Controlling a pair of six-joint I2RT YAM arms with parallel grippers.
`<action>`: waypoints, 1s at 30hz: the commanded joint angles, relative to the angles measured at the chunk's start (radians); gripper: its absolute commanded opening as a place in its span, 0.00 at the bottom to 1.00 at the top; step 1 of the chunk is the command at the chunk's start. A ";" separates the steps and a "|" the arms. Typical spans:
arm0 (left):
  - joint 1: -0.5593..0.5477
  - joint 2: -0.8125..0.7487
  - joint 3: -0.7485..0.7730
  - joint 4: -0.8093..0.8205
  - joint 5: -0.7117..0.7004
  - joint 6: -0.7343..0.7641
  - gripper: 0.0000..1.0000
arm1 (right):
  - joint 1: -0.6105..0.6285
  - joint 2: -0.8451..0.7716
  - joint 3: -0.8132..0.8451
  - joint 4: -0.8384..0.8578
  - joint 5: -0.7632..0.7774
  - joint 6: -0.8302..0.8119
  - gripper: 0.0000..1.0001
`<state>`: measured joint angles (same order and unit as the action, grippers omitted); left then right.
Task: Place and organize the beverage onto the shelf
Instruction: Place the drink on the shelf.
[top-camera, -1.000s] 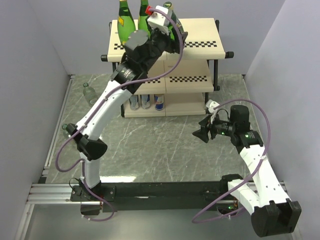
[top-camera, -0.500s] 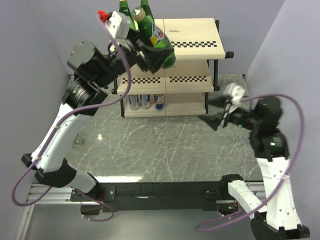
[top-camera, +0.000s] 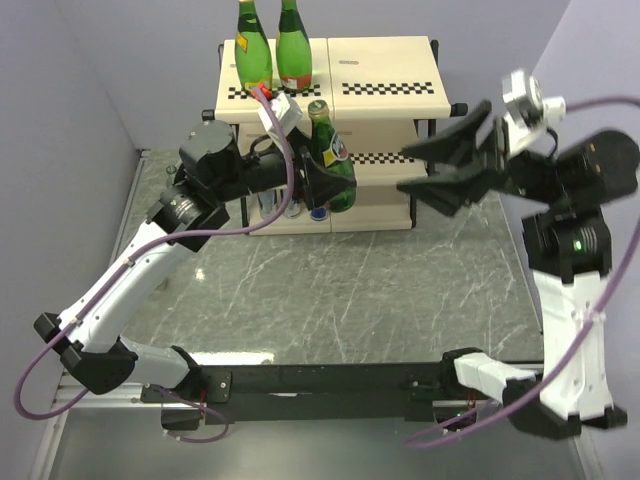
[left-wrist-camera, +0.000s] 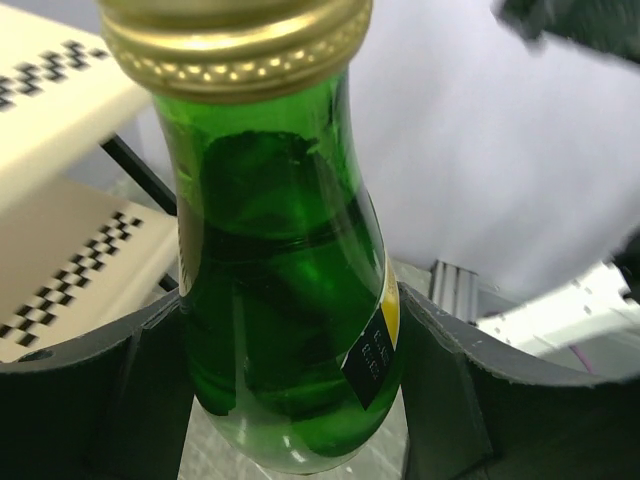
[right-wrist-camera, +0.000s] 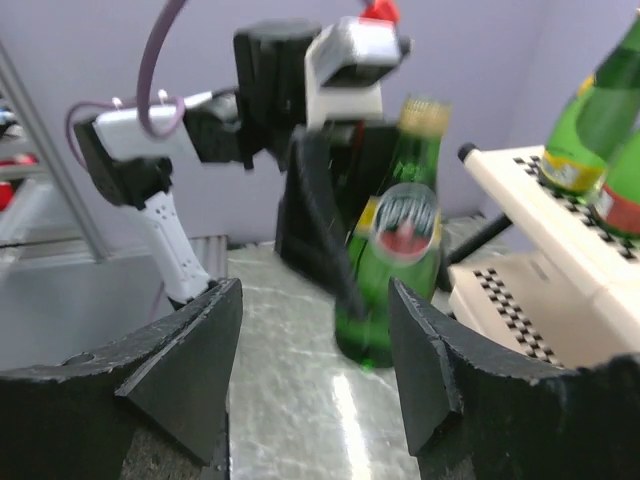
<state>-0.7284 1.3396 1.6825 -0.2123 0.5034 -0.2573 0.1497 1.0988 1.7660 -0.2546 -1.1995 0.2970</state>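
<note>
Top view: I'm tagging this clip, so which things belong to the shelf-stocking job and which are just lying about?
Job in hand:
- shelf
- green bottle held in the left pincer
- two green bottles standing on the top tier
- right pincer, open and empty

Just lying about:
- purple cables
- metal rail

A robotics lab test cell: plain lilac partition walls (top-camera: 70, 90) box in a marble-patterned surface (top-camera: 330, 290). The left arm (top-camera: 130, 285) and right arm (top-camera: 575, 320), trailing cables, sit bolted to a dark rail (top-camera: 330, 385) at the frame's bottom (a mock shop shelf (top-camera: 385, 75) stands upper centre).
</note>
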 joint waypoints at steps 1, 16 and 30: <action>-0.002 -0.060 0.019 0.202 0.087 -0.034 0.00 | 0.048 0.105 0.153 -0.013 0.018 0.079 0.66; -0.031 0.003 0.039 0.088 0.135 0.061 0.00 | 0.195 0.223 0.228 -0.173 0.187 -0.039 0.67; -0.095 0.075 0.132 -0.002 0.081 0.138 0.00 | 0.284 0.262 0.240 -0.284 0.307 -0.147 0.68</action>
<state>-0.8120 1.4540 1.7107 -0.3470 0.5900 -0.1493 0.4236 1.3548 1.9701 -0.5076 -0.9417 0.1936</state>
